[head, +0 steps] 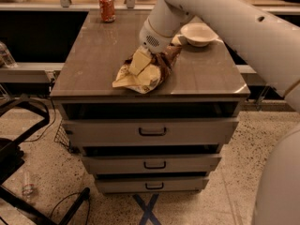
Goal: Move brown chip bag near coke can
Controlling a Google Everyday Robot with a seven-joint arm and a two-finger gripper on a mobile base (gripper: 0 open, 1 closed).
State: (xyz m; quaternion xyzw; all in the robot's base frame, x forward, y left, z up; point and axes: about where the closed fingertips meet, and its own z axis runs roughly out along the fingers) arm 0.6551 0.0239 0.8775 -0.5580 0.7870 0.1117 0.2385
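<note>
The brown chip bag (149, 75) lies crinkled on the cabinet top near the front middle, with its pale tan end toward the front and its dark brown end toward the bowl. My gripper (141, 63) reaches down from the white arm (211, 8) and sits right on the middle of the bag. The coke can (107, 7) stands upright at the far left corner of the top, well apart from the bag.
A white round bowl (198, 33) sits at the back right of the cabinet top (93, 55), just behind the bag. The cabinet has drawers below. A black chair frame (18, 139) and cables are on the floor at left.
</note>
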